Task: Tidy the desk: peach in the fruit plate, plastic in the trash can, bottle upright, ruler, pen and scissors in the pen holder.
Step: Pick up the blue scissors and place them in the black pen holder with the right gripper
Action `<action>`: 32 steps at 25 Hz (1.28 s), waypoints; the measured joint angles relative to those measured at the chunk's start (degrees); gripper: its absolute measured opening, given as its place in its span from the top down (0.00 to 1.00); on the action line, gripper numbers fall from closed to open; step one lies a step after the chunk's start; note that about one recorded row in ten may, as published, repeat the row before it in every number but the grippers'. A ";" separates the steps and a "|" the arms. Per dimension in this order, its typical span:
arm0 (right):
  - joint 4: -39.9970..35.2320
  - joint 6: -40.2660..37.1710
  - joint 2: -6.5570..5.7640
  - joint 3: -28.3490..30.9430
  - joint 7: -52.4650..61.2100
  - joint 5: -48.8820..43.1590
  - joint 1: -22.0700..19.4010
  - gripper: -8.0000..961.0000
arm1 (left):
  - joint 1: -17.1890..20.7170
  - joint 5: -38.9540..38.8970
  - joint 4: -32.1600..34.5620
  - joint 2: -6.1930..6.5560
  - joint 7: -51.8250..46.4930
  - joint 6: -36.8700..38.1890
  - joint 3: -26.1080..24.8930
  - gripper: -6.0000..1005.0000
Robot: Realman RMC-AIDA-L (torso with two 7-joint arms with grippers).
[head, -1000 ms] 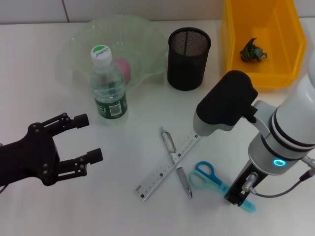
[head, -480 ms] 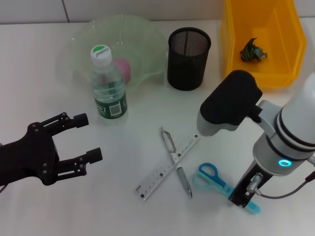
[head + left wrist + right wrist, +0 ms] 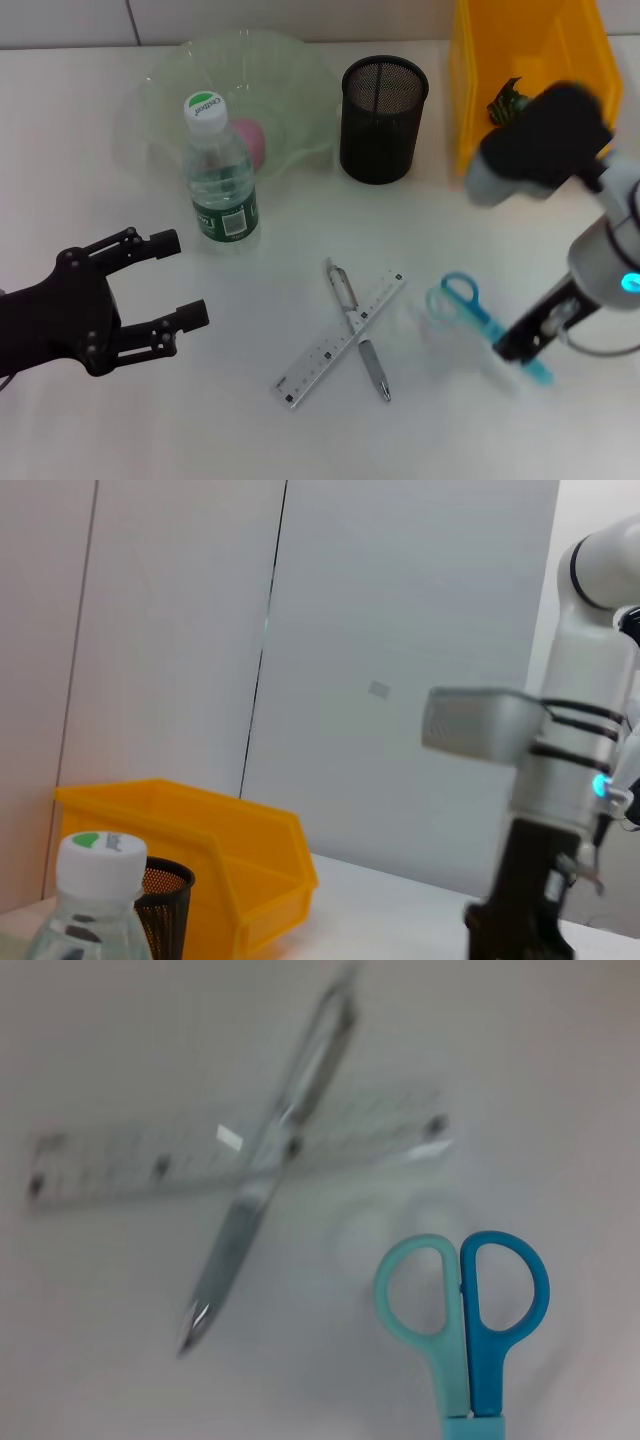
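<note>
The right gripper (image 3: pixel 522 350) held the scissors (image 3: pixel 470 310), jaws clamped on the blades. Only the right wrist view showed the pen (image 3: pixel 265 1165) crossing the ruler (image 3: pixel 230 1145) up close; the left gripper (image 3: pixel 170 280) hung idle over the worktop (image 3: pixel 300 440), jaws apart

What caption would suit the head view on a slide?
Right gripper lifts scissors off the desk, pen and ruler left crossed.

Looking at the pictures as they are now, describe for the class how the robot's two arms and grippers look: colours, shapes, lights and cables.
The left gripper is matte black all over, with angular, linked fingers studded with small screws. The right arm is white and rounded, with black bands, a glowing cyan ring light and a thin grey cable looping beside it. A grey-and-black housing sits on top. The right gripper is a slim black piece.
</note>
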 joint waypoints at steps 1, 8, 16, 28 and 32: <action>-2.57 1.88 -0.04 3.19 -0.39 -0.24 -0.94 0.79 | -0.05 0.00 -0.01 0.00 0.03 0.00 0.00 0.16; -8.09 21.75 -0.06 9.66 -5.66 4.35 -4.93 0.79 | -0.19 0.00 -0.09 -0.08 0.09 -0.12 0.00 0.16; 8.36 60.50 -0.03 7.22 -26.97 23.69 -4.31 0.79 | -0.31 0.00 -0.09 -0.26 0.17 0.08 0.00 0.16; 29.79 90.83 0.14 -8.63 -42.79 37.42 0.68 0.79 | -0.27 0.00 -0.09 -0.53 -0.23 0.08 0.00 0.16; 30.83 91.72 0.16 -9.36 -41.10 37.50 0.69 0.79 | -0.14 0.00 -0.07 -0.53 -0.39 0.13 0.02 0.16</action>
